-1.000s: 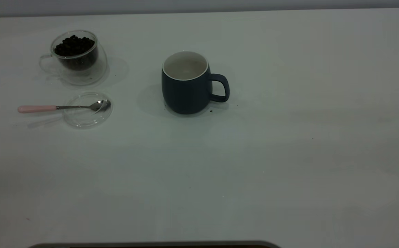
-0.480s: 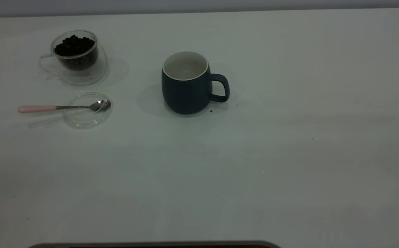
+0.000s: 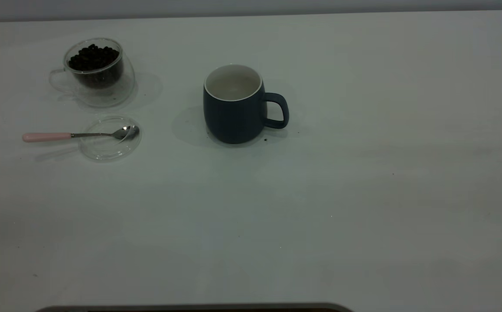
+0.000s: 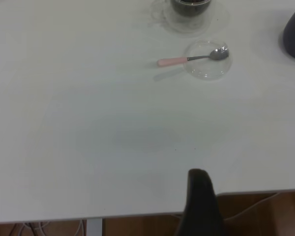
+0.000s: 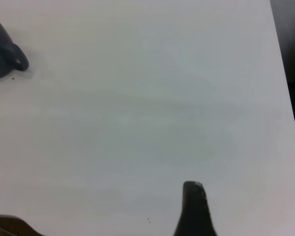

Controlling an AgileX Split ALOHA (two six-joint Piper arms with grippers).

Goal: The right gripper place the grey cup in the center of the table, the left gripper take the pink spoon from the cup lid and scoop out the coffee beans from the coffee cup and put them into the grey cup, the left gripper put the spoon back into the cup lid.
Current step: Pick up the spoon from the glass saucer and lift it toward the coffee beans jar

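The grey cup [image 3: 233,113] stands upright near the middle of the table [image 3: 342,195], handle to the right, its white inside showing no beans. The coffee cup [image 3: 97,80] holds the coffee beans [image 3: 92,57] at the far left. In front of it lies the cup lid [image 3: 109,145], with the pink spoon [image 3: 47,137] resting bowl-in-lid and handle pointing left. Neither gripper shows in the exterior view. My left gripper [image 4: 199,206] hangs over the table's near edge, far from the spoon [image 4: 174,61]. My right gripper [image 5: 194,209] hovers over bare table, far from the grey cup [image 5: 1,49].
A few tiny dark specks lie by the grey cup's base and on the right half of the table. A dark strip runs along the bottom edge of the exterior view. Wood-coloured floor and cables show past the table's edge in the left wrist view.
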